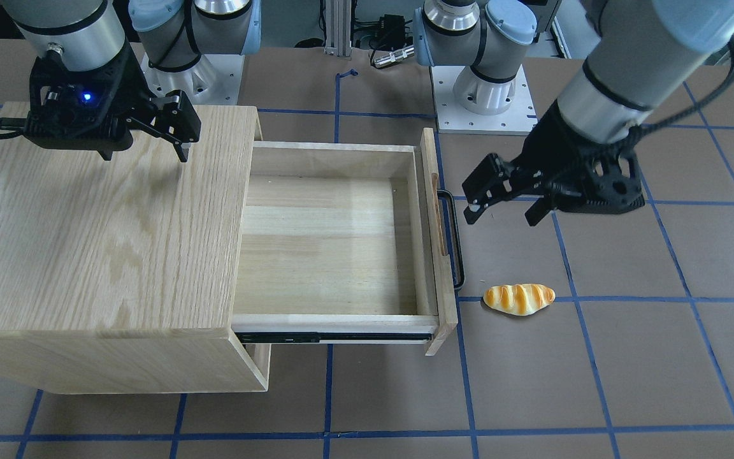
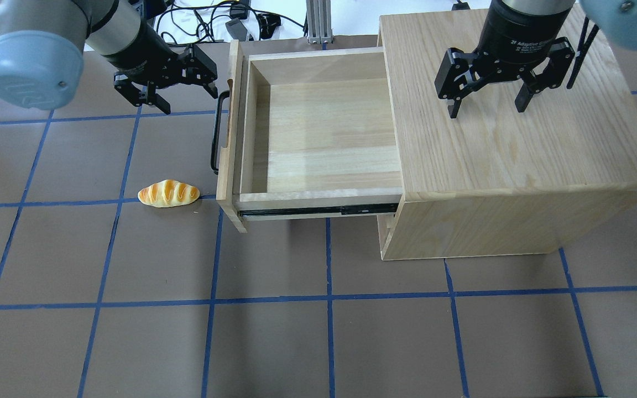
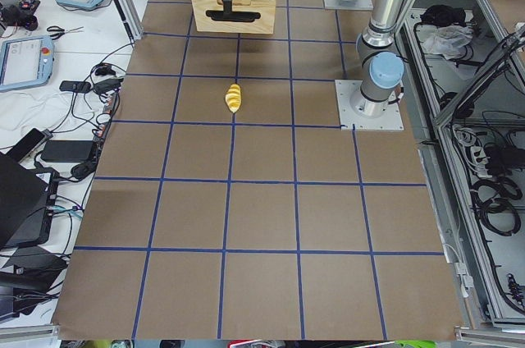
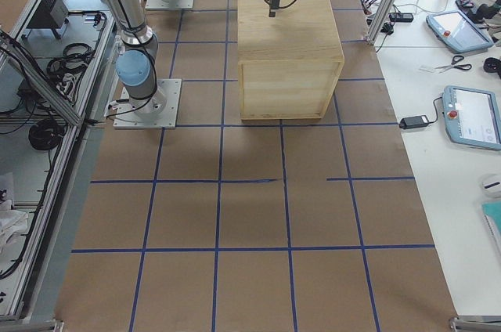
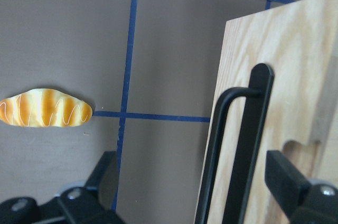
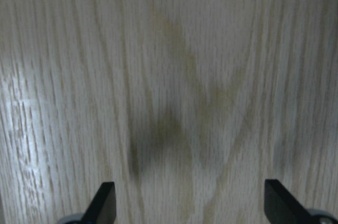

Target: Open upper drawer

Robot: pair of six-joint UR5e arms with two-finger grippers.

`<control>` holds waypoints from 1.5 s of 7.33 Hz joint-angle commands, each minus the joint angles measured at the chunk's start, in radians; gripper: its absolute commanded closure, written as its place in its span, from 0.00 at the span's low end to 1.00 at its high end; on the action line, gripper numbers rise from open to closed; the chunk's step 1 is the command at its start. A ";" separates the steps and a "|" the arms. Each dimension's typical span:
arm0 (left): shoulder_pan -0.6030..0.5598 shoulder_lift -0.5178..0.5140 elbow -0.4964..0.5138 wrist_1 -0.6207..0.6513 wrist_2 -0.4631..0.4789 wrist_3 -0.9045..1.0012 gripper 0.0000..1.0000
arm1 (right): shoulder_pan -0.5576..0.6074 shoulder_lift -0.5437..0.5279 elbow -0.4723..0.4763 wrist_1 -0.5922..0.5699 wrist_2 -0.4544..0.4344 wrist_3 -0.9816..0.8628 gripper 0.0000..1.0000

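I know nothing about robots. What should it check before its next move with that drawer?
1. Is the upper drawer out: ok, far out of the cabinet, empty inside.
2. Is the handle released: ok, the left gripper is open, close beside it, not closed on it.
3. Is the right gripper free: ok, open over the cabinet top, holding nothing.
4. Is the bread roll out of the way: ok, on the table, apart from the drawer front.
5. Is the drawer at its end stop: cannot tell.

One cabinet [image 2: 517, 143], one upper drawer [image 2: 324, 127], one bread roll [image 2: 168, 193], two grippers: left gripper [image 2: 188, 101], right gripper [image 2: 486, 110].
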 commanded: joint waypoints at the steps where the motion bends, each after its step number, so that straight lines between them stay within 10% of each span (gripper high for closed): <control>1: 0.000 0.081 0.015 -0.128 0.099 0.003 0.00 | 0.000 0.000 0.000 0.000 0.000 0.000 0.00; 3: 0.009 0.060 0.014 -0.113 0.235 0.017 0.00 | 0.000 0.000 0.000 0.000 0.000 0.000 0.00; 11: -0.009 0.012 0.001 0.019 0.224 -0.001 0.00 | 0.000 0.000 0.000 0.000 0.000 0.000 0.00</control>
